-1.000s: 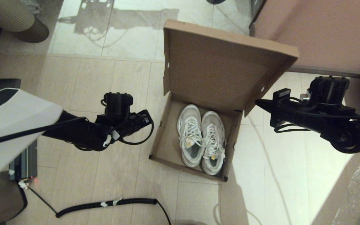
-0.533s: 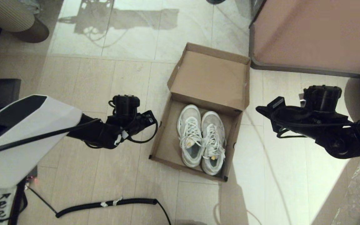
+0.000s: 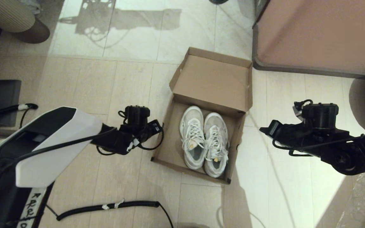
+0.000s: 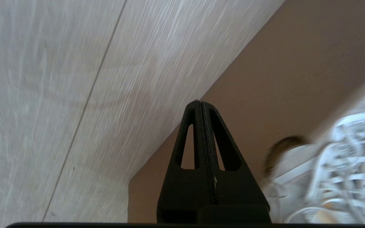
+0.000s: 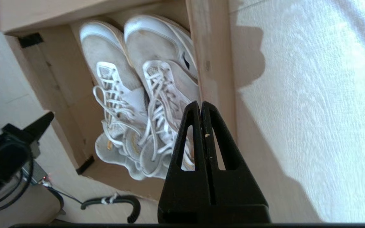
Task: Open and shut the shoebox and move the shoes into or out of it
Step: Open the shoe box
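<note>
Black arms with looping black cables; left arm (image 3: 52, 139) has a white shell. Each gripper (image 4: 200, 104) has slotted, wedge-shaped black fingers.

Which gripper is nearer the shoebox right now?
Left. The left gripper sits just outside the shoebox wall on its left side; the right gripper hangs further off, past the right wall.

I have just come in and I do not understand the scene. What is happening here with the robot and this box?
A two-armed robot is working on a cardboard shoebox on the floor. Its lid lies folded back, open, and the pair of white shoes sits inside, side by side. The left gripper and the right gripper are on either side of the box, both shut and empty, touching nothing.
</note>
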### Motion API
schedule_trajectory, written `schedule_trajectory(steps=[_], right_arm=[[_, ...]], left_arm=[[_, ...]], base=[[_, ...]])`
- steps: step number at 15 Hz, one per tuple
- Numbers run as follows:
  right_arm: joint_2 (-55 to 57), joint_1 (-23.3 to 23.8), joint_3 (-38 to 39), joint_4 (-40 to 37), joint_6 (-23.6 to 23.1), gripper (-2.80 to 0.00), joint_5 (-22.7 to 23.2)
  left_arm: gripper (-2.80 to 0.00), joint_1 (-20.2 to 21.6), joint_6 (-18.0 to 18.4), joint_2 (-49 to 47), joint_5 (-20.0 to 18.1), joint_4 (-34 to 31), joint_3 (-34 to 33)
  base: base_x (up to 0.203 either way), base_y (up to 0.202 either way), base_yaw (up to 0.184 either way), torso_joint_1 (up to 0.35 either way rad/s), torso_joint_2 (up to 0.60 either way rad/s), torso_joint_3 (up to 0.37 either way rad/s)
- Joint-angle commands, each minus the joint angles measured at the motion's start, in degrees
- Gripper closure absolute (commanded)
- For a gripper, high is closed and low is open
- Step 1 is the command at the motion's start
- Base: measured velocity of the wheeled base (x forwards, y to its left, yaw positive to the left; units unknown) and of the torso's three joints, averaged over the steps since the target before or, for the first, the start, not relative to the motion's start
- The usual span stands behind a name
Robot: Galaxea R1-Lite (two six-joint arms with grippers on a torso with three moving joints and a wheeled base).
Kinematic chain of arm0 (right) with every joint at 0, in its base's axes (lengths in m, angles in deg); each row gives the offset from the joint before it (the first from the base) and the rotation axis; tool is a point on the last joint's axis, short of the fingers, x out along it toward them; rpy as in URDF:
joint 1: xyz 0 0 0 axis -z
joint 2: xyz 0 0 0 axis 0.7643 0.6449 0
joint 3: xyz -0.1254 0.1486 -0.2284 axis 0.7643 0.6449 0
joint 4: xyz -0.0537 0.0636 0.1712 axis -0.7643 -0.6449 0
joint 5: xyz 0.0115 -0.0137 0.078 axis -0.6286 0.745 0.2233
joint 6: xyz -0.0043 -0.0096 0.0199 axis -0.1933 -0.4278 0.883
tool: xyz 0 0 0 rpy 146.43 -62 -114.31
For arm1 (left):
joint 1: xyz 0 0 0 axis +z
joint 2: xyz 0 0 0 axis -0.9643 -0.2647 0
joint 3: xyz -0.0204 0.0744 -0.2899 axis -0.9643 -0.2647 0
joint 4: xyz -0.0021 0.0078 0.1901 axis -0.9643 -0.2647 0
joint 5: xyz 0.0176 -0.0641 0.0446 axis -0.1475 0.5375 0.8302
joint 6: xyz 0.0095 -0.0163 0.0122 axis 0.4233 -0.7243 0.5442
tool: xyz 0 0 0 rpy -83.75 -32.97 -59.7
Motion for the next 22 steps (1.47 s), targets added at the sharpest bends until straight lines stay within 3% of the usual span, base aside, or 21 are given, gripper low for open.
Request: schedule_trajectory(steps=[1, 5, 6, 10, 12, 15, 18, 19, 22], right_arm=[[-0.5, -0.11, 0.22, 0.13, 0.09, 0.0, 0.05], [-0.45, -0.42, 0.08, -2.55, -1.93, 0.0, -1.21], [-0.26, -0.49, 0.09, -3.1, -2.6, 0.0, -2.89], [-0.2, -1.93, -0.04, -8.32, -5.97, 0.0, -8.29], [-0.24, -2.93, -0.18, -8.79, -6.78, 0.0, -8.65], [-0.63, -5.83, 0.99, -9.51, -11.24, 0.0, -8.69], [-0.97, -11.35, 2.04, -9.93, -11.84, 0.0, -8.94], [-0.68, -12.51, 2.06, -10.36, -11.9, -2.8, -9.48], [2.37, -15.64, 1.64, -10.42, -12.8, -2.8, -16.81]], left_arm=[[0.0, -0.82, -1.64, -1.34, 0.2, -1.43, 0.33], [0.0, -4.25, -15.88, -0.86, 3.28, -11.37, 3.71], [0.0, -5.23, -17.59, -0.67, 3.56, -12.99, 3.93], [0.0, -8.87, -18.19, -0.25, 3.7, -13.36, 3.59], [0.0, -9.99, -18.67, 0.04, 3.91, -13.41, 3.39], [0.0, -9.47, -18.99, 1.88, 5.24, -13.39, 1.5], [0.0, -6.3, -19.0, 5.82, 5.28, -13.33, -1.72], [0.0, -5.27, -18.99, 7.17, 5.28, -13.33, -2.58], [0.0, -2.29, -19.05, 10.67, 5.28, -13.31, -5.32]], base=[[0.0, 0.0, 0.0, 0.0, 0.0, 0.0], [0.0, 0.0, 0.0, 0.0, 0.0, 0.0], [0.0, 0.0, 0.0, 0.0, 0.0, 0.0], [0.0, 0.0, 0.0, 0.0, 0.0, 0.0], [0.0, 0.0, 0.0, 0.0, 0.0, 0.0], [0.0, 0.0, 0.0, 0.0, 0.0, 0.0], [0.0, 0.0, 0.0, 0.0, 0.0, 0.0], [0.0, 0.0, 0.0, 0.0, 0.0, 0.0], [0.0, 0.0, 0.0, 0.0, 0.0, 0.0]])
